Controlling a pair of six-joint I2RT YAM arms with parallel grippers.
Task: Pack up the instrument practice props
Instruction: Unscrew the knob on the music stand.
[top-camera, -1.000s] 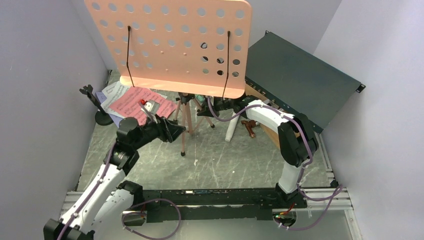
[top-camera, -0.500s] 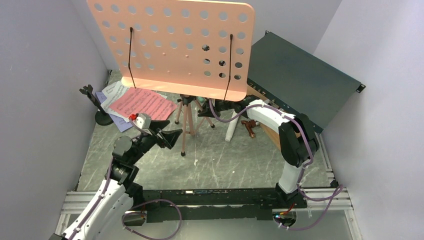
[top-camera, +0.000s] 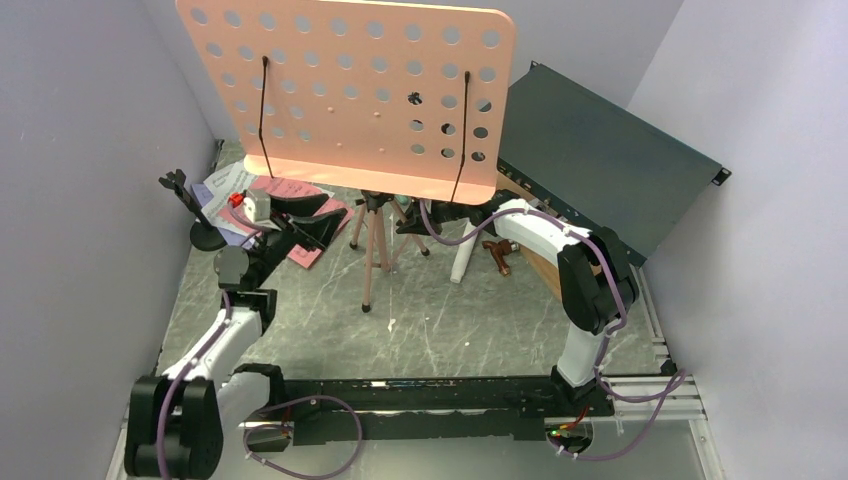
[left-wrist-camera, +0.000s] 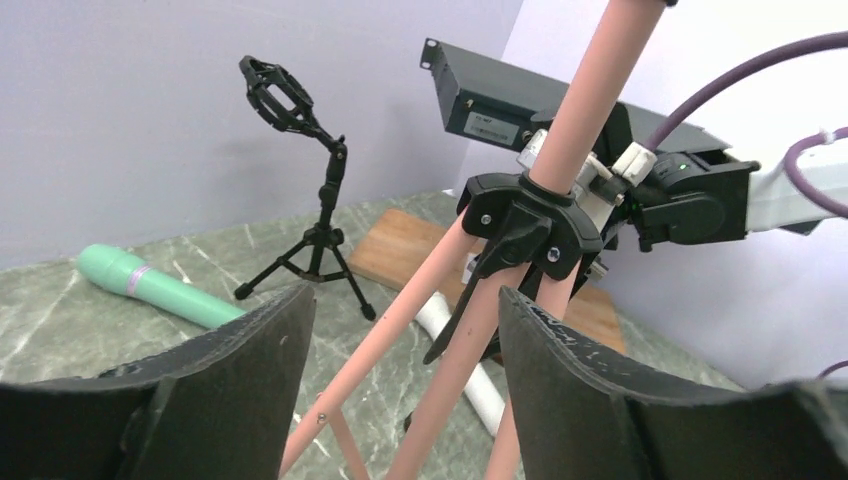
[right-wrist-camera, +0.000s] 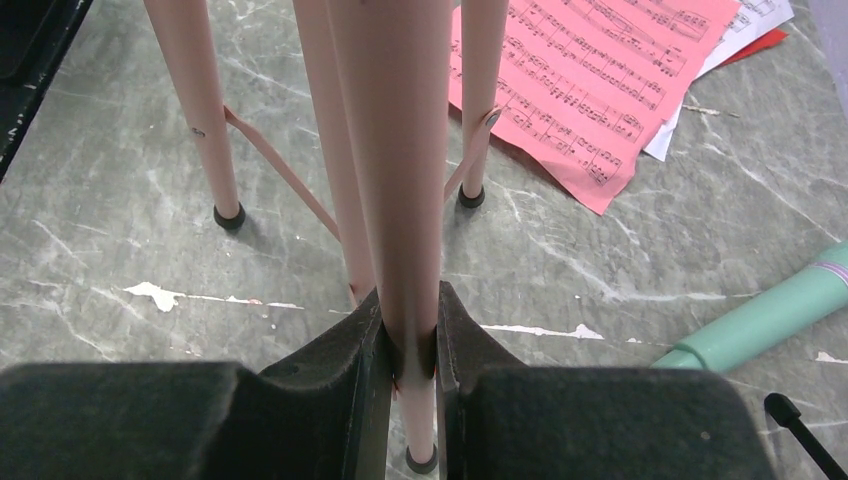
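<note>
The pink perforated music tripod (top-camera: 350, 90) stands mid-table on its legs (top-camera: 372, 250). My right gripper (right-wrist-camera: 410, 330) is shut on one pink leg (right-wrist-camera: 390, 150), well above its foot. To the left of the stand, my left gripper (left-wrist-camera: 405, 300) is open, and the legs and black hub (left-wrist-camera: 525, 215) show between its fingers without touching them. In the top view the left gripper (top-camera: 335, 218) hovers over the red page (right-wrist-camera: 590, 80) and white pages (top-camera: 225, 190). Beyond it lie a green tube (left-wrist-camera: 150, 285) and a white tube (top-camera: 463, 262). One black mount (left-wrist-camera: 310, 200) stands behind the tripod, another black mount (top-camera: 190, 205) at far left.
A large dark green metal box (top-camera: 600, 160) leans at the back right, with a brown wooden board (left-wrist-camera: 400, 255) on the table below it. Lilac walls close in left, back and right. The pink desk hides much of the table's rear from above.
My left gripper has pulled back from the tripod's front leg to the left and rear, over the pages, and stands wider open. The pink desk has shifted slightly right. The right arm is still.
</note>
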